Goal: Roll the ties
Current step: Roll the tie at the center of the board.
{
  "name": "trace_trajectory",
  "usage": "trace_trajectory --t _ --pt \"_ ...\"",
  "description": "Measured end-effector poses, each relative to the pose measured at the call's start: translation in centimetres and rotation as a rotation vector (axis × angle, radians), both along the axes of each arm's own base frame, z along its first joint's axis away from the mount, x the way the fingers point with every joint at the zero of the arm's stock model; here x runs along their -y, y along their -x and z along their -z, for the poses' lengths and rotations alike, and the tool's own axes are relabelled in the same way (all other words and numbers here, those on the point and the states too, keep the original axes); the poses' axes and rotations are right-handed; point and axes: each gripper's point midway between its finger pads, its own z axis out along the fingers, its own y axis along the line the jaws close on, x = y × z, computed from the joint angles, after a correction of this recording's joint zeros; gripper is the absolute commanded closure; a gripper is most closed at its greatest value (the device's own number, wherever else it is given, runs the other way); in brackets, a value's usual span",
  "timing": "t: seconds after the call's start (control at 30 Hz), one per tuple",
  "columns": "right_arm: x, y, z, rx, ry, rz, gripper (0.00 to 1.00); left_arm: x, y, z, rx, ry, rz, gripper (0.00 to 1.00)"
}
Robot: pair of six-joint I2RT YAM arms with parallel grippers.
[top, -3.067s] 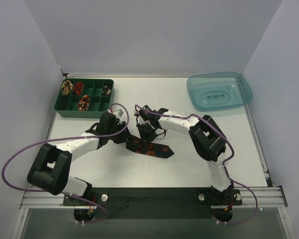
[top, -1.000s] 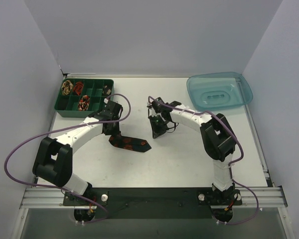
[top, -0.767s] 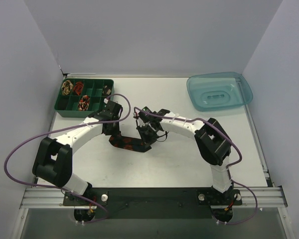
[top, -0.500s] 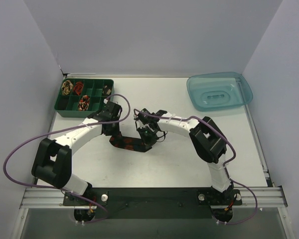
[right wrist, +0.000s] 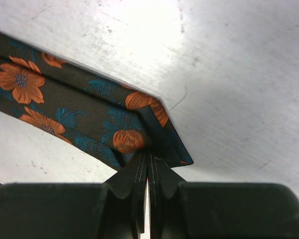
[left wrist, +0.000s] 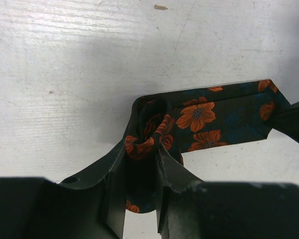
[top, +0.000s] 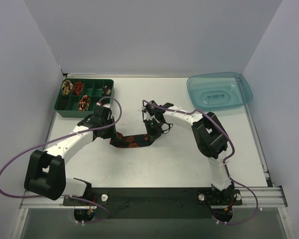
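A dark tie with orange flowers [top: 132, 141] lies on the white table, stretched between both grippers. My left gripper [top: 111, 137] is shut on its rolled-up end. In the left wrist view that coil [left wrist: 145, 139] sits between the fingers [left wrist: 172, 172], and the flat length [left wrist: 224, 115] runs off to the right. My right gripper [top: 152, 133] is shut on the tie's pointed end. The right wrist view shows the jaws pressed together at the fold [right wrist: 149, 149], with the tie [right wrist: 65, 99] running up and left. Other rolled ties [top: 67, 87] sit in the green tray.
The green compartment tray [top: 95, 97] stands at the back left, close behind the left gripper. A clear blue plastic tub [top: 219, 91] sits at the back right. Purple cables loop along both arms. White walls close in three sides.
The right gripper swung over from the right onto the tie's pointed end, which it has drawn back and to the right. The left arm shifted a little left with the rolled end.
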Motion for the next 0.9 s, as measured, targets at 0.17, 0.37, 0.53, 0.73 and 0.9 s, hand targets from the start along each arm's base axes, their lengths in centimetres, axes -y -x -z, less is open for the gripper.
trace_trajectory --t 0.17,0.37,0.53,0.73,0.9 --pt "0.5 -0.4 0.0 -0.005 0.000 0.016 0.97 0.5 0.0 -0.6 0.018 0.050 0.020 0.69" --pt "0.5 -0.4 0.0 -0.009 0.000 0.013 0.96 1.1 0.2 -0.4 0.006 0.070 0.057 0.71" --pt "0.5 -0.4 0.0 -0.010 0.000 0.011 0.96 1.7 0.5 0.5 -0.031 0.052 0.090 0.72" --pt "0.5 -0.5 0.0 -0.015 0.006 0.011 0.96 1.7 0.1 0.3 -0.039 -0.014 0.105 0.73" --pt "0.5 -0.5 0.0 -0.016 0.006 0.011 0.96 1.2 -0.3 -0.2 -0.035 -0.089 0.100 0.74"
